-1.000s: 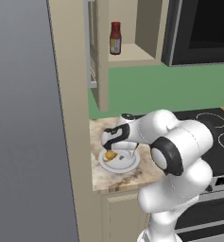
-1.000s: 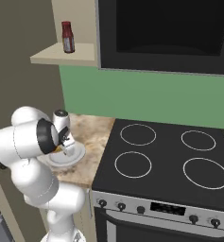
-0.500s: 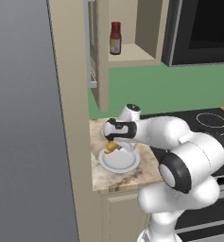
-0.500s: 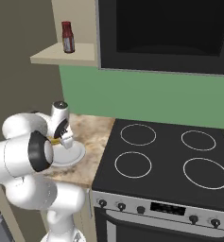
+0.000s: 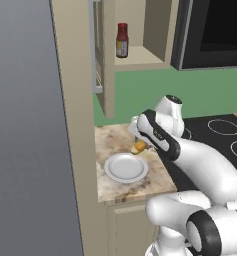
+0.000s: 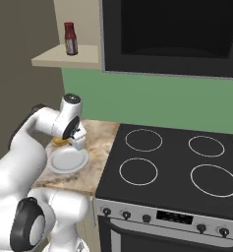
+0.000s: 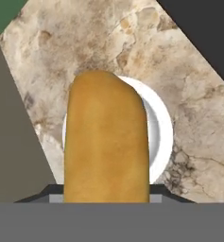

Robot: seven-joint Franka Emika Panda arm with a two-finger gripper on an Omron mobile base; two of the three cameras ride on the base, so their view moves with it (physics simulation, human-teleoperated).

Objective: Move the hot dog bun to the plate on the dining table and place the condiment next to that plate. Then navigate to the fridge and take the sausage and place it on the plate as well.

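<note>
- A tall grey panel (image 5: 25, 125) is standing along the left edge of the left base view, with a beige cabinet side (image 5: 72, 100) running down beside it.
- The red condiment bottle (image 5: 122, 40) is sitting upright on an open shelf (image 5: 140, 59) above the counter, well apart from the arm.
- A marbled counter (image 5: 112, 142) is lying below the shelf, and a small white plate (image 5: 126, 168) is resting on it near the front edge.
- The gripper (image 5: 140, 145) is hanging above the counter just behind the white plate, its fingers closed on the hot dog bun (image 5: 138, 147), which is lifted clear of the plate.
- In the hand view the bun (image 7: 106, 142) is filling the middle, gripped at its near end, with the white plate (image 7: 163, 132) showing below it.
- A black stove top (image 6: 172, 167) with ring burners is sitting to the right of the counter.
- A dark microwave (image 6: 172, 34) is hanging above the stove against a green wall (image 6: 152, 103).
</note>
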